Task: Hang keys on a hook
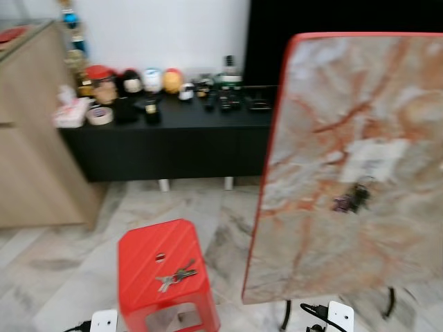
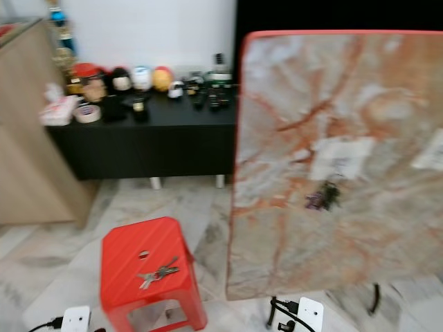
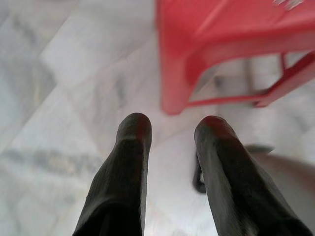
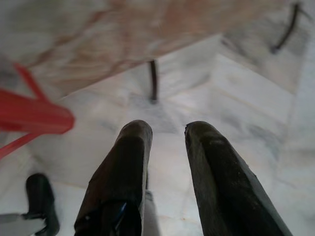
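The keys (image 1: 176, 277) lie on top of the red stool (image 1: 149, 259), left of the marble board (image 1: 353, 159). The left gripper (image 3: 171, 129) and right gripper (image 4: 167, 129) hang low over the floor, fingers narrowly parted, holding nothing.

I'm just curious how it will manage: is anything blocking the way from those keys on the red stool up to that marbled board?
Nothing visible does. The keys lie in the open on top of the red stool, and the marbled board stands right beside it on the robot's right, with a dark bunch already hanging on its face. Both hands hang low over the floor, holding nothing.
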You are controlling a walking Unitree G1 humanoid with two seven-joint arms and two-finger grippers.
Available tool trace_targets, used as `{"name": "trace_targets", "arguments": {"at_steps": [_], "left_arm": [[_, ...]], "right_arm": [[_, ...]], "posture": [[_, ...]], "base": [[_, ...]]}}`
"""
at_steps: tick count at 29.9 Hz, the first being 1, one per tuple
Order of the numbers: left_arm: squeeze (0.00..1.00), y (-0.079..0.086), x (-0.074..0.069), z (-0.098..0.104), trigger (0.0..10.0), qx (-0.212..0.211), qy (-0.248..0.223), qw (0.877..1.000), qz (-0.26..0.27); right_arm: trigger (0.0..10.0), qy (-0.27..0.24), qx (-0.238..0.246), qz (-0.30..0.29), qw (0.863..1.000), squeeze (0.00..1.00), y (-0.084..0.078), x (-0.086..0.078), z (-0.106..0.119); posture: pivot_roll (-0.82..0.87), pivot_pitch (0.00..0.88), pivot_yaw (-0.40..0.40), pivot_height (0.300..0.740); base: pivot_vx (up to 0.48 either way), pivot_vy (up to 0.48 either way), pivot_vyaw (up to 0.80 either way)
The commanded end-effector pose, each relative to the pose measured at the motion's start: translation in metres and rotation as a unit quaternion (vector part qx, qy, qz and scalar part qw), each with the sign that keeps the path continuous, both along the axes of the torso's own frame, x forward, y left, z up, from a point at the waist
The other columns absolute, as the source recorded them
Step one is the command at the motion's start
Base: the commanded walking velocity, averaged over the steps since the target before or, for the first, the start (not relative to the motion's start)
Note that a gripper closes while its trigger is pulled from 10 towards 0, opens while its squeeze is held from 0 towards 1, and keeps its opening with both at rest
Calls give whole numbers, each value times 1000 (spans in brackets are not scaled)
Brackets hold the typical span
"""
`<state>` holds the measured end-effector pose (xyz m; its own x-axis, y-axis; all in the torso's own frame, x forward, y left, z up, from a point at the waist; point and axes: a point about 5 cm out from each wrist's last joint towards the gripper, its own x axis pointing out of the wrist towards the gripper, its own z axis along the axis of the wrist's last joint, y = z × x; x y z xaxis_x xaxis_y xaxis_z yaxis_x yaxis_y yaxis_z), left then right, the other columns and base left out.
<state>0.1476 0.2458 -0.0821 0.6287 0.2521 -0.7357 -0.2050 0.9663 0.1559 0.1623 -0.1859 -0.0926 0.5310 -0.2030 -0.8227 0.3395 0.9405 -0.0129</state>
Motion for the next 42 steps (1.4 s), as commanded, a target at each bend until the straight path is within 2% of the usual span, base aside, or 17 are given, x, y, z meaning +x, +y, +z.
{"name": "trace_targets", "arguments": {"at_steps": [1,16,26,27,35,42], "left_arm": [[0,-5,-1,-2,10000,1,5,1000,-14],[0,-1,-3,-2,10000,3,12,1000,-23],[0,1,-1,-1,10000,4,13,1000,-18],[0,2,-3,-1,10000,4,19,1000,-17],[0,2,-6,-3,10000,3,33,999,-17],[0,2,-7,-4,10000,3,37,999,-16]], "right_arm": [[10000,5,1,-2,1000,0,0,-4,-2],[10000,6,0,-1,1000,0,-3,-3,-1],[10000,7,16,11,1000,0,3,1,-1],[10000,10,32,8,999,0,6,0,-2],[10000,19,38,3,999,0,7,-3,-3],[10000,12,40,-3,999,0,4,-2,-3]], "posture": [[87,0,-37,740],[86,0,-37,740],[84,0,-41,740],[78,0,-36,740],[77,0,-36,740],[78,0,-39,740]], "base": [[0,0,800],[0,0,800],[0,0,800],[0,0,0],[0,0,0],[0,291,0]]}}
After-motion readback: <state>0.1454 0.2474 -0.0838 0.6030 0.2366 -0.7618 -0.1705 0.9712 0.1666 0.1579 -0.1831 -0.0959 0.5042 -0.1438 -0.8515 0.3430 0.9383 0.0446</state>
